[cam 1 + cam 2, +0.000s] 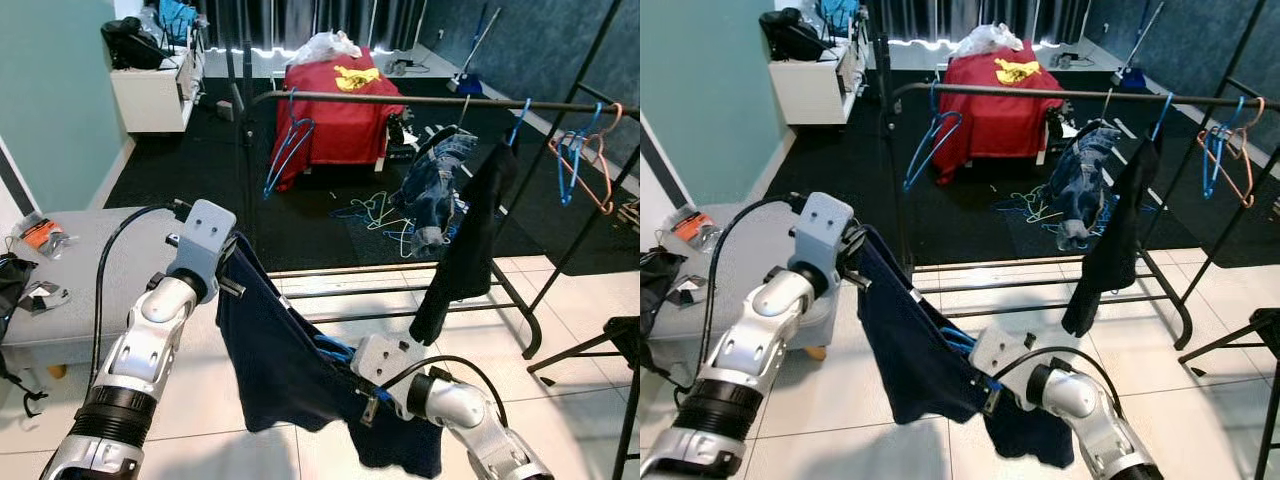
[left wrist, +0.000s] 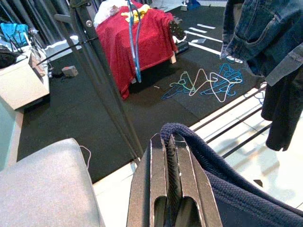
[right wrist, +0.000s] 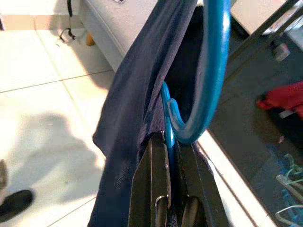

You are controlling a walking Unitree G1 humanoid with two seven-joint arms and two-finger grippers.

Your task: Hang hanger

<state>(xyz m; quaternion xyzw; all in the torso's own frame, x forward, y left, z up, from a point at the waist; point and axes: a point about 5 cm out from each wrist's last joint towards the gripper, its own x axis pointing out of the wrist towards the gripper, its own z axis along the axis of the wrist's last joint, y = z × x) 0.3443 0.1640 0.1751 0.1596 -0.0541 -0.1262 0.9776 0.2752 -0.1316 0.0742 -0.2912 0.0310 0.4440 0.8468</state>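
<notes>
Free rail (image 1: 380, 98) between hanging clothes (image 1: 440, 185)

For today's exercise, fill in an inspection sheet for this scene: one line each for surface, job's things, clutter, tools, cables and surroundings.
Surface: white tiled floor in front, black carpet beyond.
Job's things: navy garment on a blue hanger, held up between both arms; black clothes rail ahead with a black garment, jeans and spare hangers on it.
Clutter: loose hangers on the carpet; small items on the grey bench.
Tools: left tool shut on the garment's edge; right tool shut on the hanger.
Cables: black cable along the left arm.
Surroundings: red-draped table, white shelf unit, teal wall.
</notes>
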